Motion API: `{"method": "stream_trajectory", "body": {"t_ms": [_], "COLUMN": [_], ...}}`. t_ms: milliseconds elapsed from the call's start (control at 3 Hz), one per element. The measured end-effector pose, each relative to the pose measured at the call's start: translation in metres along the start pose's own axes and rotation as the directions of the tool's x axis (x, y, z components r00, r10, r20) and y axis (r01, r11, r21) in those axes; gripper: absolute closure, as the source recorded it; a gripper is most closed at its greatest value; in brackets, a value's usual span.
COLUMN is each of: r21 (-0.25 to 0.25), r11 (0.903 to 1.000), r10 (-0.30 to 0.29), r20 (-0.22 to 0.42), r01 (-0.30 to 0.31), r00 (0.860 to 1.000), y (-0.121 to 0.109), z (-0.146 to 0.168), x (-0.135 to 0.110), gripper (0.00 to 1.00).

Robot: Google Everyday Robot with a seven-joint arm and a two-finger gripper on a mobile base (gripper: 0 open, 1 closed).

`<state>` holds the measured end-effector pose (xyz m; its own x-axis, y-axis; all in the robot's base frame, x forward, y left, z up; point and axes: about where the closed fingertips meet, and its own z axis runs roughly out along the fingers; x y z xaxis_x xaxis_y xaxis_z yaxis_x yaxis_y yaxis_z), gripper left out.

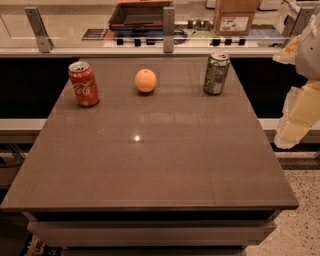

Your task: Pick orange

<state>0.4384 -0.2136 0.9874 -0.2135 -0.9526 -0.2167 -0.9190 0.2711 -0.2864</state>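
The orange [145, 80] is a small round fruit resting on the far middle of the brown table [150, 165], between two cans. My gripper [294, 117] hangs off the table's right edge, raised beside it, well to the right of the orange and not touching anything.
A red Coca-Cola can [83, 83] stands upright left of the orange. A green can [216, 73] stands upright to its right. Behind the table runs a glass rail with metal posts [168, 29], and beyond it a counter with a cardboard box [235, 16] and a dark tray [139, 14].
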Motion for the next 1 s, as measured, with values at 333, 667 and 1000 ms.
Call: {"method": "stream_trajectory", "body": {"t_ms": [333,667,1000], "r21": [0.000,0.023,0.050], "r11": [1.0000,0.9989,0.9921], "r10": [0.000,0.039,0.108], "r20": [0.000,0.049,0.122], "r01": [0.000,-0.040,-0.115], "r00": [1.000,0.998,0.987], "y": [0.000,-0.008,-0.022], "z": [0.000,0.010,0.031], "x": [0.000,-0.005,-0.014], "gripper": [0.00,0.00,0.00]}}
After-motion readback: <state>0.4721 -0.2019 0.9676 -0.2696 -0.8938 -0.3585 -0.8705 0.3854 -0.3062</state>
